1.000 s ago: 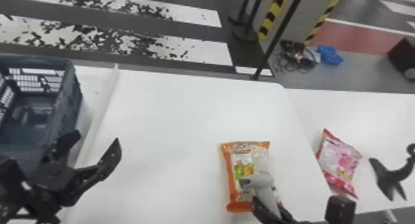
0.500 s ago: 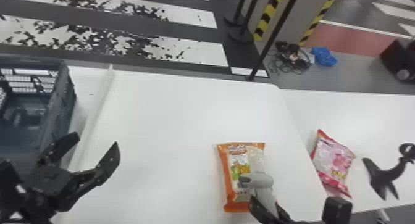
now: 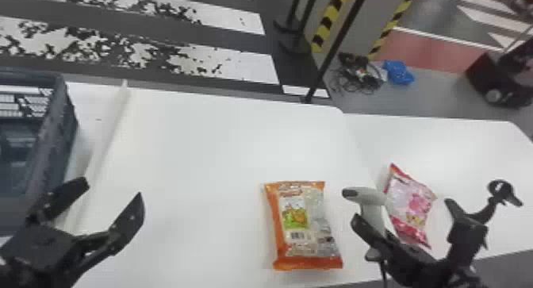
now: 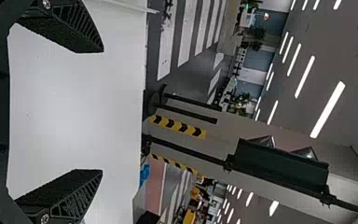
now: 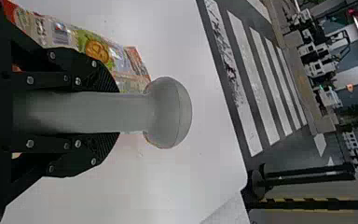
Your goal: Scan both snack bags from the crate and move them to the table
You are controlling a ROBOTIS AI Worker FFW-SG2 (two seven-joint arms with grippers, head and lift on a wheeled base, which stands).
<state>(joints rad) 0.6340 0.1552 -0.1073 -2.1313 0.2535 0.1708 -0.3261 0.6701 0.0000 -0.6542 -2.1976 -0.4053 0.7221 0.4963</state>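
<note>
my right gripper (image 3: 374, 229) is clamping the grey scanner (image 3: 364, 196), my left gripper (image 3: 113, 189) is gaping wide, empty. on white table (image 3: 214, 144), orange bag (image 3: 280, 247) and pink bag (image 3: 416, 206) are lying; beyond, striped floor (image 3: 238, 67) is stretching.

And here's the white surface (image 3: 214, 148), orange snack bag (image 3: 293, 216) on it, pink snack bag (image 3: 410, 204) to the right, dark crate (image 3: 59, 136) left!
</note>
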